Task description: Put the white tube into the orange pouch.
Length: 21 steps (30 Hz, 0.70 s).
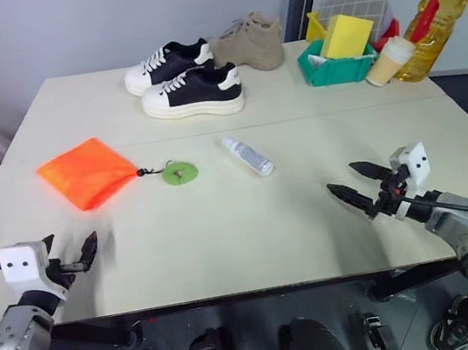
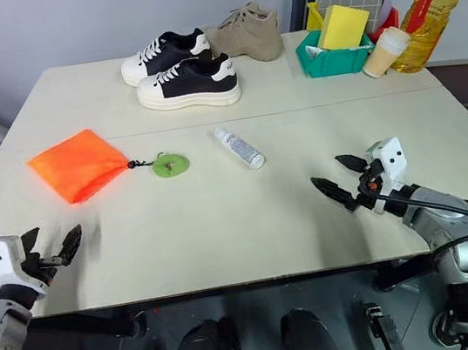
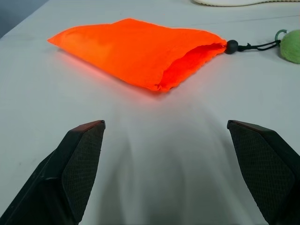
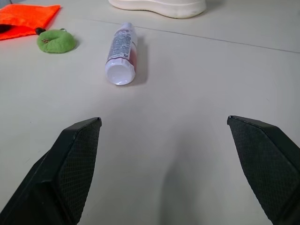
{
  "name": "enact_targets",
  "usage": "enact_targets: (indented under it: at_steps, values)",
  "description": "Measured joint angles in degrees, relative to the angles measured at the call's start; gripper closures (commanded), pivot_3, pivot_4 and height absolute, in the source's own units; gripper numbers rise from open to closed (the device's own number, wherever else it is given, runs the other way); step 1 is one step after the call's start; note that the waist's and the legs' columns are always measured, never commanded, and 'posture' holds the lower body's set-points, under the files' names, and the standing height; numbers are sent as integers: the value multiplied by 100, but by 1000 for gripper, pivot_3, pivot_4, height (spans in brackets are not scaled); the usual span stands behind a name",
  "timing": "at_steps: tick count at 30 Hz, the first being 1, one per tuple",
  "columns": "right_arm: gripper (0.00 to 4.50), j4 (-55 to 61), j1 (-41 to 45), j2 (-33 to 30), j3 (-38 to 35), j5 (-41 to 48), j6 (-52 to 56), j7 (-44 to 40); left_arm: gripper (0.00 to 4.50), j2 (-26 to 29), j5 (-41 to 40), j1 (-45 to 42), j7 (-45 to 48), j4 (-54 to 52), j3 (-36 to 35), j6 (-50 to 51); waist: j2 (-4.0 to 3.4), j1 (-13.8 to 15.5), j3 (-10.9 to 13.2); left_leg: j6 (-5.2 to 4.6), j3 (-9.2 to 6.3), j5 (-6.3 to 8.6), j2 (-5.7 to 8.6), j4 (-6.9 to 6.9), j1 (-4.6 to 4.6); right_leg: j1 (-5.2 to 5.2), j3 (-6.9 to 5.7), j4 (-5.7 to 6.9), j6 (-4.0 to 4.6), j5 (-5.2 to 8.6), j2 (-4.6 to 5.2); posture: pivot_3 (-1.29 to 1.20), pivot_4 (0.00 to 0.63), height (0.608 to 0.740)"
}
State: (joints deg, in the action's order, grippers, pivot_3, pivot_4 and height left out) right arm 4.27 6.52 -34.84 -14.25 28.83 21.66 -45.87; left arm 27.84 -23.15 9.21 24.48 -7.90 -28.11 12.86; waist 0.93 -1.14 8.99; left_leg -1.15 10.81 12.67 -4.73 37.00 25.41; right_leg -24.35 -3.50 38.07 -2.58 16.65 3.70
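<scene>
While both our arms hover low over the near edge of the counter (image 1: pixel 224 229), the white tube (image 1: pixel 247 155) lies on its side near the middle of the surface, its long axis running from about ten o'clock to four o'clock as we look down from the head. At roughly nine o'clock from the tube sits the green disc (image 1: pixel 180 173), joined by a thin dark cord to the mouth of the orange pouch (image 1: pixel 86 171), which lies flat farther out at nine o'clock, well apart from the tube. Our left gripper (image 1: pixel 71 255) stands at about six o'clock from the pouch, fingers spread wide and holding nothing; the left wrist view shows the pouch's open mouth ahead of it. Our right gripper (image 1: pixel 361 184) waits at about four o'clock from the tube, likewise spread wide and empty, pointing toward the tube, whose flat end faces it in the right wrist view. At twelve o'clock from the tube rests a pair of black-and-white sneakers (image 1: pixel 185 80), with a beige shoe (image 1: pixel 249 42) behind them. Toward one o'clock stand a green bin (image 1: pixel 337 67) holding a yellow sponge block (image 1: pixel 347 36), a beige cup (image 1: pixel 390 60) and a yellow oil bottle (image 1: pixel 437 14).
</scene>
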Motion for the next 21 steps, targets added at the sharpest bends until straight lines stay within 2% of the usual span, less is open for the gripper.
enact_targets:
  at_steps: [8, 13, 15, 18, 21]
  values:
    - [41, 2, 140, 33, 143, -2, 0, 7, 0, -5, 15, -3, -17, -152, 41, 63, 0, 2, 0, 0, 0, 0, 0, -1, 0, 0, 0, 0, 1, 0, 1, 0, 150, 740]
    - [41, 80, 209, 146, 384, -2, 3, 17, 0, 64, 367, -109, 19, -319, 378, -58, 0, 3, 0, 0, 1, 0, 0, -1, 1, -1, 0, -1, 2, -1, 1, 0, 150, 740]
    - [41, 229, 292, 222, 501, 1, 38, 40, 0, 279, 811, -247, -45, -384, 624, -238, -2, 1, 1, 1, 1, 0, 0, -2, 2, -4, 0, 0, 5, -2, 1, 0, 150, 740]
    - [41, 673, 405, 304, 705, 30, 156, 108, 0, 748, 2063, -701, -469, -378, 1164, -649, -5, 12, 1, 1, 2, 0, 0, -6, 3, -7, 2, -3, 8, -3, 2, 0, 150, 740]
    - [41, 1017, 425, 404, 797, 100, 267, 177, 0, 934, 2985, -1064, -884, -244, 1550, -824, -5, 7, 0, 1, 9, 1, 1, -19, 5, -10, 5, -13, 8, -3, 5, 0, 150, 740]
